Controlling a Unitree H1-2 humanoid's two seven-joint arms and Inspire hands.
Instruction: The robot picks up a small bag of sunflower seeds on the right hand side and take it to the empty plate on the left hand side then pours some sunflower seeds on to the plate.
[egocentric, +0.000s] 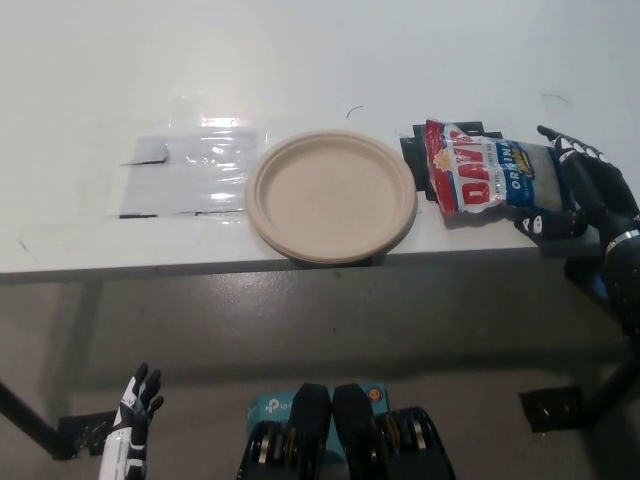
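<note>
1. A round, empty paper plate (331, 195) was seen at the near edge of the white table (300, 70); it was taken as the landmark.
2. Just to the right of the plate a small bag of sunflower seeds (487, 180) was laid flat on a black mat (420, 150), printed in red, white and blue; a narrow strip of mat was left bare between bag and plate.
3. The black right hand (578, 190) was placed at the bag's far end from the plate, its fingers spread around that end; whether the bag was actually gripped could not be told.
4. To the left of the plate a shiny clear sheet (190, 170) was taped to the table; nothing was found standing between bag and plate.
5. The white left hand (133, 420) was hung well below and left of the plate, under table level, fingers apart and empty; its wrist was cut off by the frame.
6. Below the table edge a grey floor (300, 310) and a dark table leg (30, 420) were visible.
</note>
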